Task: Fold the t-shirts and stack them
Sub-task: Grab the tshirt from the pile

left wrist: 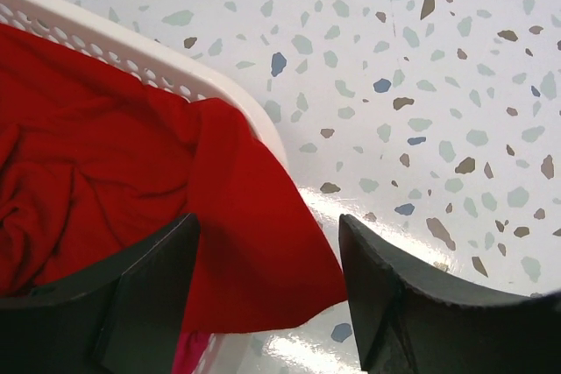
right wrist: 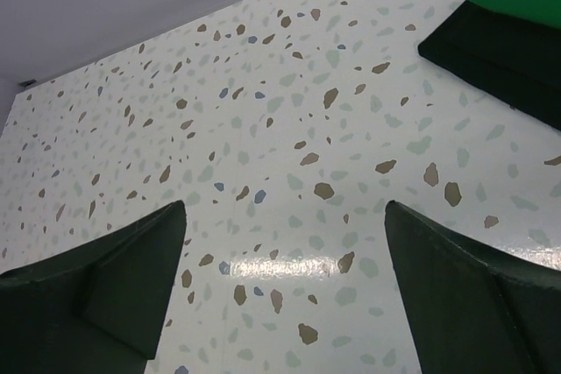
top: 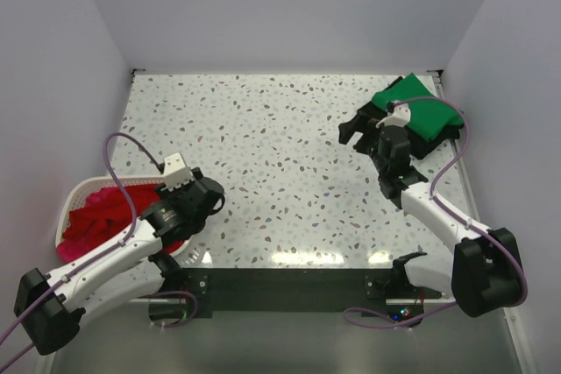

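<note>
Draping basket [left wrist: 131,52] rim: red t-shirt [left wrist: 245,216] | green t-shirt [top: 425,116] atop black t-shirt [right wrist: 500,59]

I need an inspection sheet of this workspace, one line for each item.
Surface: speckled terrazzo tabletop, glare near front edge.
Job's things: folded green cloth t-shirt on folded black cloth t-shirt, far right corner; crumpled red cloth t-shirt in the white plastic lattice basket, one flap over its rim.
Clutter: nothing seen beyond that basket.
Grippers: left gripper open astride the red flap; right gripper open over bare tabletop.
Cables: purple cable looped along each arm.
Surroundings: plain pale walls on three sides.
</note>
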### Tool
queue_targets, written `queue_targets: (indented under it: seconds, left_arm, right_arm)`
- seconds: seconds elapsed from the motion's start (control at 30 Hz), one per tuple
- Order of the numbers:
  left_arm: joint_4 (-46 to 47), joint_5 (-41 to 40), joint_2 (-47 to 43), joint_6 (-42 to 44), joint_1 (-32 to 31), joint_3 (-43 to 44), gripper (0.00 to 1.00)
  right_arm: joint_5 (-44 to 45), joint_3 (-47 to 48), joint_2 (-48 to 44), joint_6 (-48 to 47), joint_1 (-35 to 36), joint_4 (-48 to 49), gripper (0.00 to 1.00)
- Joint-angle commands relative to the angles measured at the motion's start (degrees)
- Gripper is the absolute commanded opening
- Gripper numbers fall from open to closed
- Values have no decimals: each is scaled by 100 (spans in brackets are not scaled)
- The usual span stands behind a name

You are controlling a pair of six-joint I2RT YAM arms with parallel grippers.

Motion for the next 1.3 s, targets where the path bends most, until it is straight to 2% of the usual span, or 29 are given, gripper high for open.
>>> queue_targets:
  seconds: [0.0,0.2,0.47,0.53,0.63,0.67,0.73,0.77,0.87,1.07,1.27]
  left_arm:
    - [531,-71,-39,253,-22,-83,69]
    - [549,-45,-22,297,-22,-135,59]
    - [610,105,110,324,-13,-162,56]
    - [602,105,110,332,-13,-162,52]
    - [523,70,136,298,-13,-110,42]
    - [479,44,136,289,-4,-92,34]
    - [391,-36,127,271,-4,-13,25]
    - [364,-45,127,288,-4,22,15]
    - [268,-167,110,280,-13,128,0]
    - [-233,-501,57,139,-13,558,0]
    - [-567,-1238,-57,315,-22,1243,0]
  right_arm:
    - [-122,-19,-204,61,-27,277,99]
    - [-244,-1,-187,96,-44,286,99]
    - [-315,-1,-186,114,-53,294,99]
    - [-315,-19,-187,105,-62,294,99]
    - [-315,-19,-160,122,-71,294,99]
    - [-315,-19,-169,114,-71,303,99]
    - [-332,-1,-143,131,-71,312,99]
    - [-341,-1,-125,131,-80,321,99]
    - [-376,16,-81,140,-80,329,99]
    - [-394,52,-37,157,-88,312,99]
    - [-455,139,103,175,-97,338,99]
